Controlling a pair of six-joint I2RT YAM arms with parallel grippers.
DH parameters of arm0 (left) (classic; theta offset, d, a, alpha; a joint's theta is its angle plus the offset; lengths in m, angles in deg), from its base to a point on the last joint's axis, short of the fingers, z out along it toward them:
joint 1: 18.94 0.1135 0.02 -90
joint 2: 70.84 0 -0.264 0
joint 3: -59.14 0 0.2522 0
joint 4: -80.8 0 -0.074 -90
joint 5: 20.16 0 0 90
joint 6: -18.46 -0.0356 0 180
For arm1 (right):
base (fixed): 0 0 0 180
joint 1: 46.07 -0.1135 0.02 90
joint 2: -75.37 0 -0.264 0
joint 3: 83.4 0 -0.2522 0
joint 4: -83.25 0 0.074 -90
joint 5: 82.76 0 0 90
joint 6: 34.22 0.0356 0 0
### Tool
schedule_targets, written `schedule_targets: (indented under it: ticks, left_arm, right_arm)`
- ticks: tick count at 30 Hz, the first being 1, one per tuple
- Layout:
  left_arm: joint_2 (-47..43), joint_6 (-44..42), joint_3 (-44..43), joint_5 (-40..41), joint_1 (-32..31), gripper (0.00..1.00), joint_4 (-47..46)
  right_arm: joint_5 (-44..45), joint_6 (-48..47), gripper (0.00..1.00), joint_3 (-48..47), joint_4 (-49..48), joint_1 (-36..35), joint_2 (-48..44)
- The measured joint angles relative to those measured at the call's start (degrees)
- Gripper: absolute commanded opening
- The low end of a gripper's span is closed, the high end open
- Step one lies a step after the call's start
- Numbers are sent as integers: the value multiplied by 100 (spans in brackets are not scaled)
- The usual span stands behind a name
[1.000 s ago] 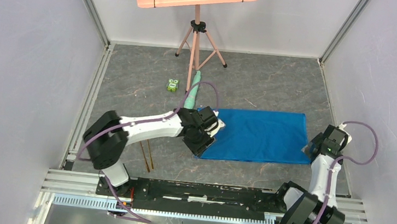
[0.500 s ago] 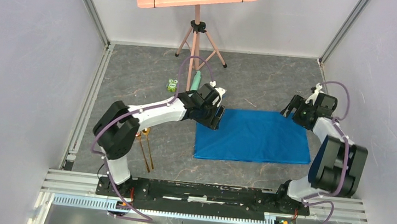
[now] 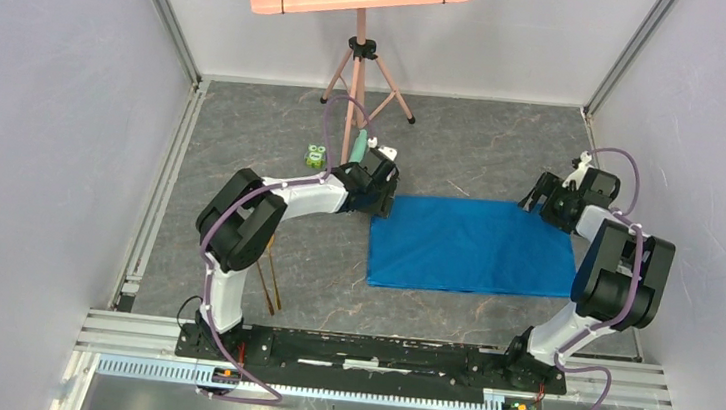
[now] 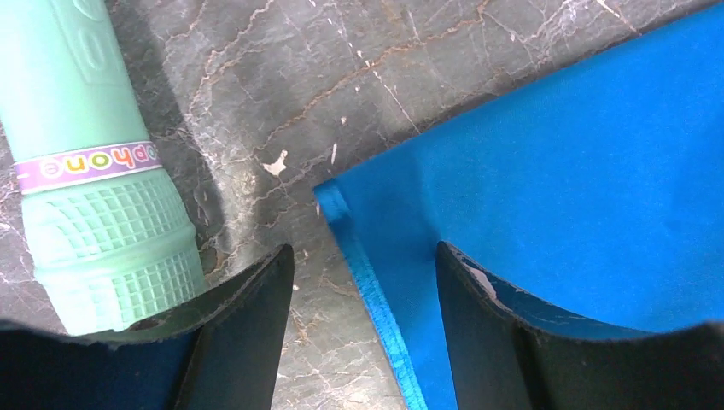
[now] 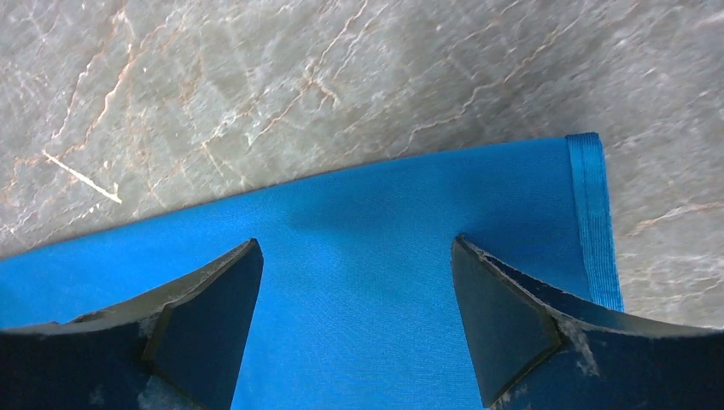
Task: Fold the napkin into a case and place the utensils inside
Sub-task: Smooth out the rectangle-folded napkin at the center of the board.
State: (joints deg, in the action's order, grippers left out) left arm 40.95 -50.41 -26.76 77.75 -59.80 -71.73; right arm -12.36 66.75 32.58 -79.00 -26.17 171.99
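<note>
Napkin [image 3: 473, 248]: blue cloth, lying flat on the tabletop [image 3: 244, 143] as a wide rectangle, its long axis running left to right. It is not yet looking like a narrow case. By judgement, folding is under way with more folds remaining.

Left hand [image 4: 365, 256]: hovering at the napkin's far-left corner, fingers spread and gripping nothing. The hemmed corner is showing in the gap between them. Whether they are touching the cloth cannot be told.

Right hand [image 5: 354, 248]: sitting over the far-right corner, fingers likewise spread and empty, with the far edge and right hem lying just beyond the fingertips.

Utensils [image 3: 270, 292]: gold fork and spoon, lying side by side on bare tabletop by the left arm's base, well apart from the napkin. The left arm is the nearer one.

Relation governing the next move: each hand is facing its own far corner, with the cloth stretching back toward the arm bases. A fold across the short axis is probably calling for both corners pinched together.

Green tube [image 4: 85, 171]: lying just beside the left hand, risking a nudge.

Green toy [image 3: 316, 157]: sitting nearby.
</note>
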Motion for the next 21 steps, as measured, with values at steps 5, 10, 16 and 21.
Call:
schedule_targets:
  ticks: [5, 10, 16, 21]
  left_arm:
    - [63, -4, -55, 264, 0, 69, -20]
    - [20, -15, -133, 254, -122, 68, 297]
    - [-337, 2, -243, -157, -525, 58, 402]
    - [-273, 101, -437, -514, -525, 57, 92]
  right_arm:
    - [293, -155, 88, -212, 131, -20, 122]
    - [669, -258, 91, -343, 704, -256, -66]
    - [804, -289, 88, -330, 966, -321, -802]
    - [649, -254, 89, -249, 933, -116, -697]
